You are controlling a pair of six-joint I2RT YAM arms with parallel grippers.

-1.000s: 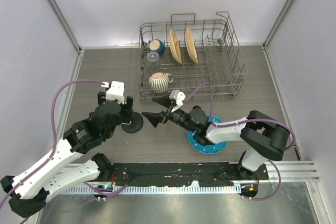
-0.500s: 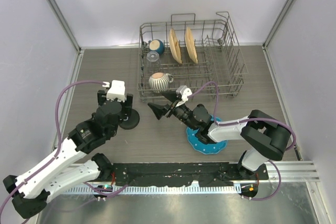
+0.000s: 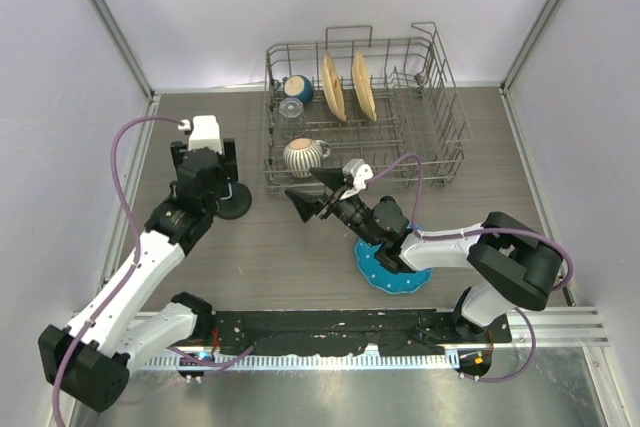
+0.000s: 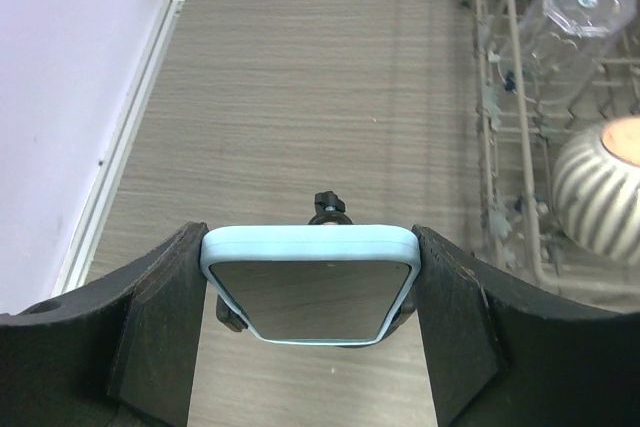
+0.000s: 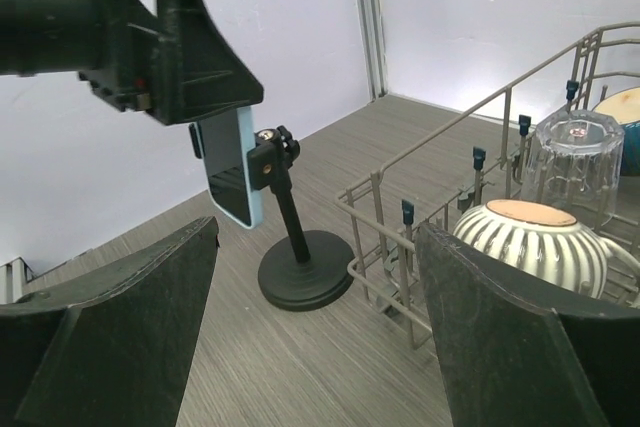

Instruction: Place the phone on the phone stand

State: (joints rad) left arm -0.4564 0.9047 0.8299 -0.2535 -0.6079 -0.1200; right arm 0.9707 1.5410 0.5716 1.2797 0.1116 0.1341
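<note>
The placing step is in hand. The left pincer (image 4: 310,292) pinches the phone (image 5: 233,172) by its two long edges, holding it upright with its back right up against the head of the stand (image 5: 298,247). Whether the two actually touch, I cannot tell. The stand's round foot sits on the table (image 3: 300,257) below the phone. Off to the stand's far side, near the dish rack (image 3: 440,117), the right pincer (image 5: 315,322) hovers spread wide and empty. I reckon the next move calls for easing the phone down into the stand's fork, squarely and gently so the light stand doesn't tip, and only then letting go.
</note>
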